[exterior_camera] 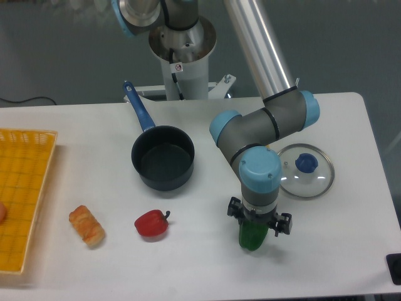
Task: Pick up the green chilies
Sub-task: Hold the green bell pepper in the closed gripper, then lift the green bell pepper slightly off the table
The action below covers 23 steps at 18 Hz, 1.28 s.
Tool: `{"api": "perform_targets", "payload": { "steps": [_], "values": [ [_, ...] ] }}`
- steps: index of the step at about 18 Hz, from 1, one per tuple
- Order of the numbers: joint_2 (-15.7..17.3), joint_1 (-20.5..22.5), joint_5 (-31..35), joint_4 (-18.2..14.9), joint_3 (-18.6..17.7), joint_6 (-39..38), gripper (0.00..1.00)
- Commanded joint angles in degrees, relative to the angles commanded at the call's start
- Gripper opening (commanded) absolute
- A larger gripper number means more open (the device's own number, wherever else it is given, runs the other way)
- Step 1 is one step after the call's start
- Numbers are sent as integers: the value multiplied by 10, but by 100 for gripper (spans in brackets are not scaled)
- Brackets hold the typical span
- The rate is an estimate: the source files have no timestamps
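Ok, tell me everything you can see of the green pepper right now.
The green chilies show as one glossy dark-green toy pepper, plastic-looking, near the table's front edge, right of the red pepper. Only its lower body shows; its top and stem are hidden under the gripper, which sits directly over it. The fingers are not clamped on it, and it rests on the table.

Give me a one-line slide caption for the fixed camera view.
Robot hand open above the green chilies near the table's front edge, red pepper and empty pot to its left.
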Motion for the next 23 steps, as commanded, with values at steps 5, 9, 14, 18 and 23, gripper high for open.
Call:
{"api": "perform_targets", "payload": {
  "steps": [5,9,14,18,23],
  "values": [
    [-4,0,1,1,0,-1,100],
    [-9,0,1,1,0,-1,100],
    [-11,0,1,1,-1,-1,100],
    [-11,-1,2,0,-2,-2,88],
    [-11,-2,3,-1,-5,-1,59]
  ]
}}
